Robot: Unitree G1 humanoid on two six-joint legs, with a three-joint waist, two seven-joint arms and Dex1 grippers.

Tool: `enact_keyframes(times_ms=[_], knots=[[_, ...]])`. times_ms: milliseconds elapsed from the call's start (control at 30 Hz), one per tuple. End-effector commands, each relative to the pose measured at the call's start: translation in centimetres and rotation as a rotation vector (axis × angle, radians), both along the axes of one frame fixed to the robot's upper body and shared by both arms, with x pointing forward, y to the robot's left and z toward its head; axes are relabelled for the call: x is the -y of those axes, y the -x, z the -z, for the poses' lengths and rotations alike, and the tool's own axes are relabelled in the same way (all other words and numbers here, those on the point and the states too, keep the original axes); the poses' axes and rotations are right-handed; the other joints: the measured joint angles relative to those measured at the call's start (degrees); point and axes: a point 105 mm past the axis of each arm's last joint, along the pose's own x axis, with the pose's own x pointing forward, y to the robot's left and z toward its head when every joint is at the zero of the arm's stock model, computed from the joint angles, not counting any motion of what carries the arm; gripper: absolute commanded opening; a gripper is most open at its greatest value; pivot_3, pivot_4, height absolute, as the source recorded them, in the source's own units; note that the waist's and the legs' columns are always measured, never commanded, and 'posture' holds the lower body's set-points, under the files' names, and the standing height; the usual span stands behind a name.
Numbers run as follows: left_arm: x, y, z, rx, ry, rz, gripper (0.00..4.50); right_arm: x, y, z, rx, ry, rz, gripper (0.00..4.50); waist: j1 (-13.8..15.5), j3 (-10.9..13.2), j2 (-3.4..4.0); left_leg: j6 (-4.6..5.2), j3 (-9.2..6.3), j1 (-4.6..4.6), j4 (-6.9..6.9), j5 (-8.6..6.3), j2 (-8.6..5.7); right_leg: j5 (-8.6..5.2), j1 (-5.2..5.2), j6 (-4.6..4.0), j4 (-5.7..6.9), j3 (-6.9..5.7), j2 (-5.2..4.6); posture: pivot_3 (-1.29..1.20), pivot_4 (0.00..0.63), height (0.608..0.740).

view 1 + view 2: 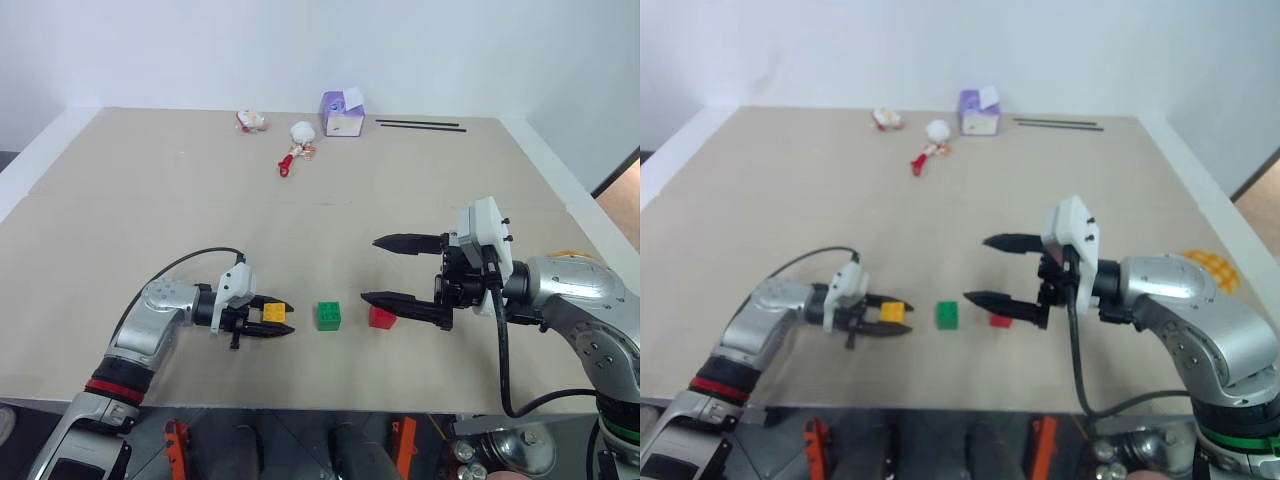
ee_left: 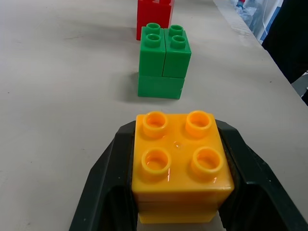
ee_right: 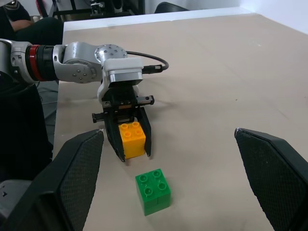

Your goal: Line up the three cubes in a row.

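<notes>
My left gripper (image 1: 288,318) is shut on the yellow-orange cube (image 1: 273,312), studs up, low over the table near its front edge. The left wrist view shows the yellow cube (image 2: 180,166) squeezed between both black fingers. Just to its right, apart from it, stands the green cube (image 1: 329,315), then the red cube (image 1: 381,318); all three lie roughly on one line. My right gripper (image 1: 370,268) is open wide, one finger above the other. Its lower finger (image 1: 410,303) crosses just over the red cube and hides part of it.
A purple-and-white box (image 1: 342,113), a white-and-red toy (image 1: 300,135), another small toy (image 1: 251,121) and two black sticks (image 1: 420,125) lie along the far edge. A yellow crosshatched bun (image 1: 1210,262) sits at the right edge behind my right arm.
</notes>
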Motion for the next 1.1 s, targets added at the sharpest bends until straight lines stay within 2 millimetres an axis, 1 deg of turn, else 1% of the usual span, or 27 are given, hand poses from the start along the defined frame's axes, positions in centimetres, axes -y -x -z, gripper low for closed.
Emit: enact_keyframes(times_ms=[33,200,233,400,500,567,700,733,800,867,900,933,1000,1033,1100], knots=[[0.4,0.1,-0.1,0.004,-0.003,0.033,2.66,0.0,0.2,-0.9,0.045,-0.001,-0.005,4.5,0.0,0.0,0.0,0.0,0.0,0.0,0.0,0.0,0.0,0.0,0.0,0.0,0.0,0.0,0.0,0.0,0.15,0.74],[0.5,0.2,-0.1,0.008,-0.011,0.05,4.37,0.1,0.1,-0.9,0.045,-0.001,0.0,4.5,0.0,0.0,0.0,0.0,0.0,-0.01,0.0,0.0,0.0,0.0,0.0,0.0,0.0,0.0,0.0,0.0,0.15,0.74],[0.5,0.2,-0.1,0.011,-0.009,0.05,4.46,0.2,0.1,-0.9,0.045,-0.001,0.0,4.5,0.0,0.0,0.0,0.0,0.0,-0.01,0.0,0.0,0.0,0.0,0.0,0.0,0.0,0.0,0.0,0.0,0.15,0.74],[0.7,0.1,-0.8,0.034,0.007,0.054,4.46,0.4,0.0,-0.8,0.043,-0.001,0.005,4.5,0.0,0.0,0.0,0.0,0.0,-0.01,0.03,0.0,0.0,0.01,0.0,0.01,0.0,0.0,0.0,0.0,0.15,0.74],[0.6,0.1,-1.6,0.048,0.025,0.052,4.46,0.4,0.0,-0.8,0.042,0.0,0.005,4.5,0.0,0.0,0.0,0.0,-0.01,-0.01,0.02,0.0,0.0,0.01,0.0,0.01,0.0,0.0,0.01,0.0,0.15,0.74],[0.5,0.1,-2.6,0.049,0.056,0.043,4.46,0.4,0.1,-0.7,0.041,0.001,0.003,4.5,0.0,0.0,0.0,0.0,-0.01,-0.01,0.02,0.0,0.0,0.01,-0.01,0.0,0.0,-0.01,0.01,0.0,0.15,0.74],[0.3,-0.3,-6.4,0.004,0.206,-0.026,4.46,0.4,0.4,-0.7,0.024,-0.018,0.002,4.5,0.0,0.0,0.0,0.0,-0.02,-0.02,0.03,0.0,0.01,0.01,0.0,0.02,0.0,-0.01,0.01,0.0,0.15,0.74],[0.1,-0.8,-7.6,-0.003,0.254,-0.068,4.46,0.5,0.4,-0.8,0.02,-0.042,0.011,4.5,0.0,0.0,0.0,0.0,-0.03,-0.02,0.03,0.0,0.01,0.01,0.0,0.03,0.01,-0.01,0.01,0.0,0.15,0.74],[-0.3,-2.3,-9.8,0.02,0.355,-0.209,4.46,0.7,0.1,-1.2,0.021,-0.101,0.046,4.5,0.0,0.0,0.0,0.0,-0.04,-0.01,0.04,0.0,0.01,0.02,0.02,0.04,0.01,-0.02,0.01,0.0,0.15,0.74],[-1.2,-4.2,-11.7,0.014,0.482,-0.38,4.46,1.2,-1.0,-1.5,0.041,-0.169,0.133,4.5,0.0,0.0,-0.01,0.0,-0.07,0.02,0.11,0.0,0.01,0.15,0.11,0.27,0.01,-0.05,0.01,0.0,0.15,0.74],[-1.9,-5.3,-12.4,0.035,0.526,-0.498,4.46,1.7,-2.0,-1.6,0.056,-0.215,0.207,4.5,0.0,0.0,-0.01,0.0,-0.08,0.03,0.16,0.0,0.0,0.18,0.13,0.32,0.01,-0.05,0.02,0.0,0.15,0.74],[-3.1,-6.6,-12.7,0.065,0.56,-0.646,4.46,2.4,-3.2,-1.5,0.062,-0.269,0.298,4.5,0.0,0.0,-0.02,0.0,-0.09,0.03,0.17,0.0,0.0,0.19,0.14,0.33,0.01,-0.05,0.02,0.0,0.15,0.74],[-5.3,-8.2,-12.4,0.105,0.603,-0.888,4.46,4.0,-5.3,-0.7,0.059,-0.364,0.482,4.5,0.0,0.0,-0.04,0.0,-0.09,0.06,0.25,0.0,0.0,0.27,0.19,0.42,0.02,-0.03,0.03,0.0,0.15,0.74],[-6.3,-8.5,-12.0,0.119,0.617,-0.98,4.46,4.8,-6.2,-0.1,0.056,-0.399,0.568,4.5,0.0,0.0,-0.06,0.01,-0.07,0.07,0.24,0.01,0.0,0.31,0.19,0.44,0.01,0.02,0.04,0.0,0.15,0.74],[-7.7,-8.8,-10.4,0.141,0.604,-1.144,4.46,6.5,-7.8,1.5,0.059,-0.451,0.744,4.5,0.0,0.0,-0.04,0.0,-0.06,0.07,0.24,0.02,-0.01,0.35,0.17,0.43,0.01,0.07,0.07,0.0,0.15,0.74]])
